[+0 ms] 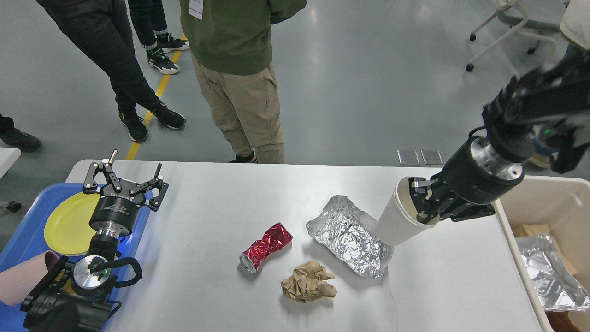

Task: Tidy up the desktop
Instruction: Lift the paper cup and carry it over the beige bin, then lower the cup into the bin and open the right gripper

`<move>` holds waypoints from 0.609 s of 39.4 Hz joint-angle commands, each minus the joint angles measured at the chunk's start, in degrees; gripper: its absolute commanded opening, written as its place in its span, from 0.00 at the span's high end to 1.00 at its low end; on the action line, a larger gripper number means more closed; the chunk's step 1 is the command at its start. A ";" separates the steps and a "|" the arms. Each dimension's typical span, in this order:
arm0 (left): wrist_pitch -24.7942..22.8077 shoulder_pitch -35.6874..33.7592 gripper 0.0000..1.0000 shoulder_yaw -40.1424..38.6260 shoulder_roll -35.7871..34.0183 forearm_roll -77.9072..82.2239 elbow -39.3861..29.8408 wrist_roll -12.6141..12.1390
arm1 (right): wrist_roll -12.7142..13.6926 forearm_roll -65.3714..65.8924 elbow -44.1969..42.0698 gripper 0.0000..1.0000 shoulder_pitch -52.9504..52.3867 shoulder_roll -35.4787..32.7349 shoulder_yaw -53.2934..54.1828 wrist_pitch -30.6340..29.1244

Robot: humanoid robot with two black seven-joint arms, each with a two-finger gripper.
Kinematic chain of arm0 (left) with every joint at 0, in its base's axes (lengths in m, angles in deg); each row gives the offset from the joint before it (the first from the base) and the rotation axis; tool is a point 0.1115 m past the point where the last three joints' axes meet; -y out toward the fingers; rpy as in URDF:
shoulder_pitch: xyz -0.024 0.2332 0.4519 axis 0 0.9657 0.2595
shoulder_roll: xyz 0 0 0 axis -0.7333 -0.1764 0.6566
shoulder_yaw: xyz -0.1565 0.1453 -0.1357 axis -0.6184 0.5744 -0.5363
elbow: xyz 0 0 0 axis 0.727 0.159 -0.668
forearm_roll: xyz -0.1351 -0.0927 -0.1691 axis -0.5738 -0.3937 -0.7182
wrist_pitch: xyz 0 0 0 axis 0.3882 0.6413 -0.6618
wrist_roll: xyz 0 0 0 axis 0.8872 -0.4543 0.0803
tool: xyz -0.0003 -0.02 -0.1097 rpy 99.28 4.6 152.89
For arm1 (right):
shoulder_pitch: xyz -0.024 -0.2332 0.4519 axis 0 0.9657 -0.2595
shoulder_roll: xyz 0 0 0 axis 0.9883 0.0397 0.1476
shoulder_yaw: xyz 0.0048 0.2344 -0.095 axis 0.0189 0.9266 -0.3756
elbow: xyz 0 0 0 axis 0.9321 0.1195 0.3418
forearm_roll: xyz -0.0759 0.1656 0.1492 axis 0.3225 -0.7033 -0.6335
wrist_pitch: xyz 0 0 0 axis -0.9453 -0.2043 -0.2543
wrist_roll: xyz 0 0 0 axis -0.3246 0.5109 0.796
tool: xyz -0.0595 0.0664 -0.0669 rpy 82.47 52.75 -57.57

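Observation:
The white desktop point(221, 203) carries a crushed red can point(266, 246), a crumpled brown paper ball point(308, 287) and a crumpled sheet of foil point(350, 235). My right gripper point(421, 203) is shut on the rim of a white paper cup point(396, 221), which hangs tilted in the air above the foil's right end. At the table's left end my left gripper point(126, 180) stands open and empty, over the edge of the blue tray point(27, 235).
The blue tray holds a yellow plate point(69, 221) and a pink cup point(20, 279). A beige bin point(544, 203) at the right holds foil point(551, 272) and brown scraps. Several people stand beyond the table's far edge.

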 commanded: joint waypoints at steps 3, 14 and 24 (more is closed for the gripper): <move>-0.01 0.00 0.04 0.00 -0.01 0.00 0.00 0.00 | -4.47 0.79 1.43 1.00 -8.34 0.08 -8.76 -3.82; 0.08 0.00 0.04 0.00 -0.01 0.00 0.00 0.00 | -3.77 1.14 0.99 1.00 -8.61 -0.53 -10.44 -3.21; 0.08 0.00 0.04 0.00 0.07 0.00 0.00 0.08 | -3.33 4.04 -12.18 1.00 6.48 -9.22 -17.91 -1.18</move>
